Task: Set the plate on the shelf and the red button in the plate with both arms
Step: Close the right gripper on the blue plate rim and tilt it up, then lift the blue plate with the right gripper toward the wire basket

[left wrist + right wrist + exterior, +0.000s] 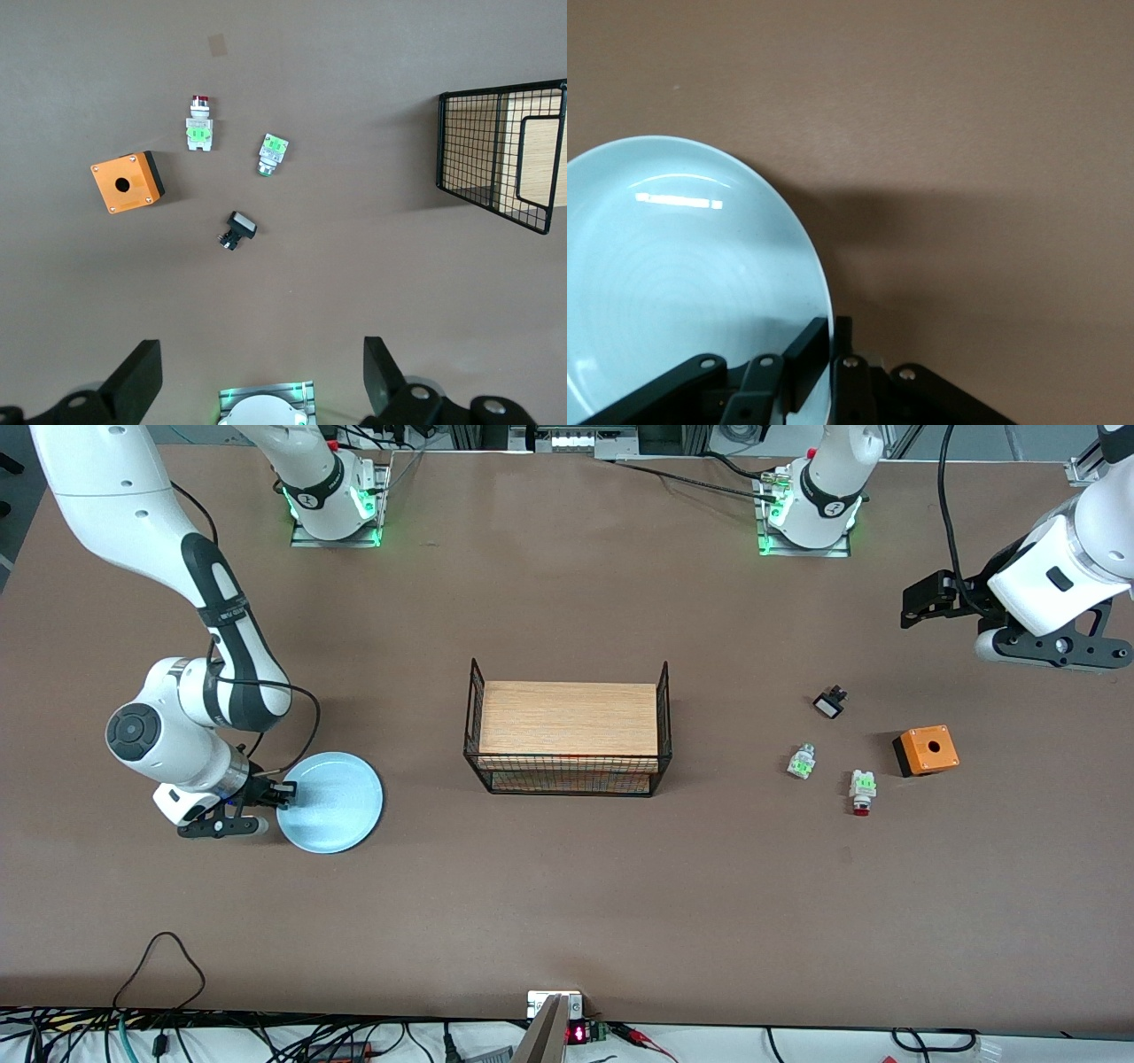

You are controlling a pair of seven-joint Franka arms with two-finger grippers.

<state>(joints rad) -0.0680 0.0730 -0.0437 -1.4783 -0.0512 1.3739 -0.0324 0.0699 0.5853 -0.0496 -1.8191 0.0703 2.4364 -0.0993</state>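
Your right gripper (282, 790) is clenched on the rim of the round, shallow, pale blue plate (335, 802), which lies flat on the brown table (567, 921) toward the right arm's end; in the right wrist view one finger (804, 356) sits over the plate's inner surface (673, 283) with the other just outside the rim, so the edge is pinched between them. From that grip, the rest of the plate spreads toward three o'clock in the front view, and the black wire basket with a wooden board on top (569, 731) stands farther along that same line, at the table's middle. Your left gripper (921, 602) hangs released, fingers wide apart, over the left arm's end of the table, and that arm waits. The tiny red-capped push-button with the white-and-green body (862, 790) lies below it at about seven o'clock in the front view, its long axis running roughly twelve to six with the red cap toward six. A similar white-green part without red (802, 761) lies at its ten o'clock, a small black switch part (830, 703) nearer eleven, and an orange box with a hole (927, 749) at two o'clock. Judging by this, the left arm is far nearer the button, and you'd want to close across its narrow body.
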